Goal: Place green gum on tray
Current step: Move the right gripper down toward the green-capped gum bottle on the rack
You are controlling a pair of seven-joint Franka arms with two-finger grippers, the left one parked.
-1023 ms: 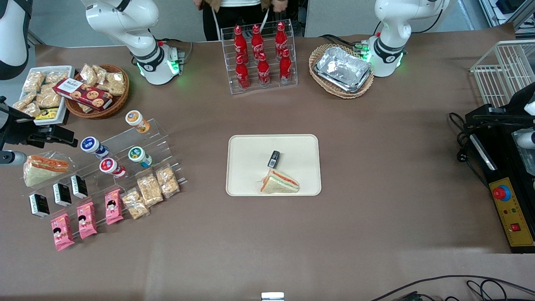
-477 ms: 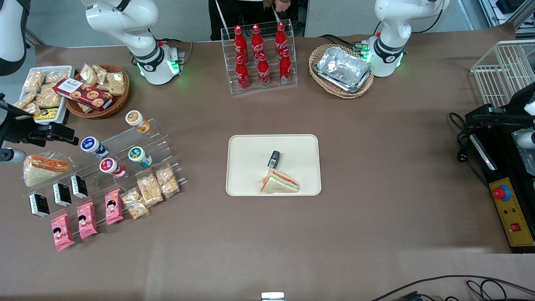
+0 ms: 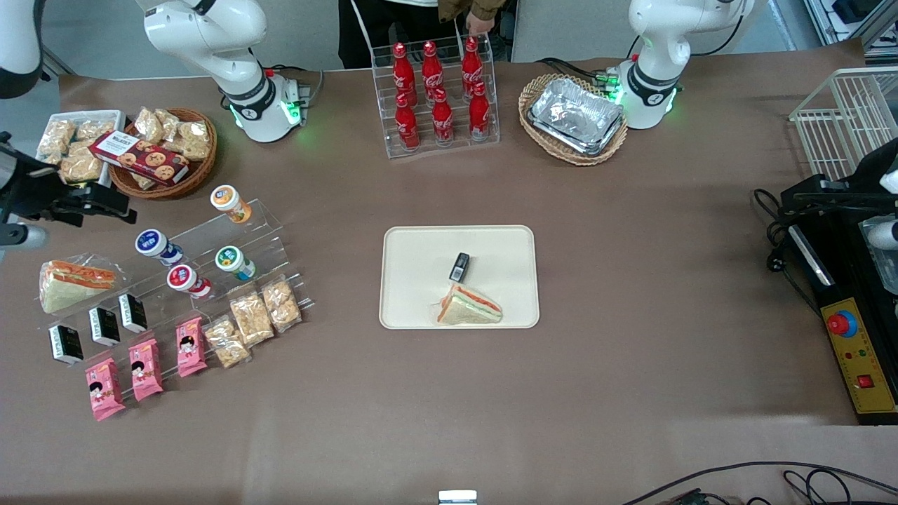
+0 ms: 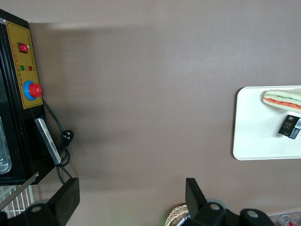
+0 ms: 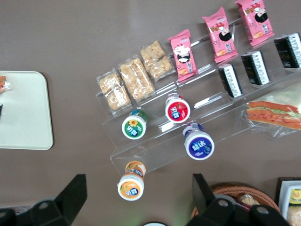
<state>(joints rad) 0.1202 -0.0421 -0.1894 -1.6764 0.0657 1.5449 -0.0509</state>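
Observation:
The green gum (image 3: 235, 262) (image 5: 134, 125) lies on the middle step of a clear acrylic stand, its green-ringed lid facing up toward the cameras. The cream tray (image 3: 421, 266) (image 5: 23, 110) sits mid-table and holds a wrapped sandwich (image 3: 468, 307) and a small black packet (image 3: 459, 266). My gripper (image 3: 112, 205) (image 5: 137, 186) hovers open well above the table at the working arm's end, farther from the front camera than the green gum. In the right wrist view the orange-lidded bottle (image 5: 131, 181) shows between the wide-spread fingers, far below them. Nothing is held.
On the stand are also an orange-lidded bottle (image 3: 230, 202), a blue-lidded one (image 3: 156, 245) and a red-lidded one (image 3: 186, 279), with snack packets (image 3: 252, 319) and pink packs (image 3: 144, 368) lower down. A snack basket (image 3: 165, 151), cola rack (image 3: 435, 91) and foil-tray basket (image 3: 575, 116) line the table's edge farthest from the front camera.
My gripper has drifted a little away from the front camera, toward the snack basket. The green gum and the tray have not moved.

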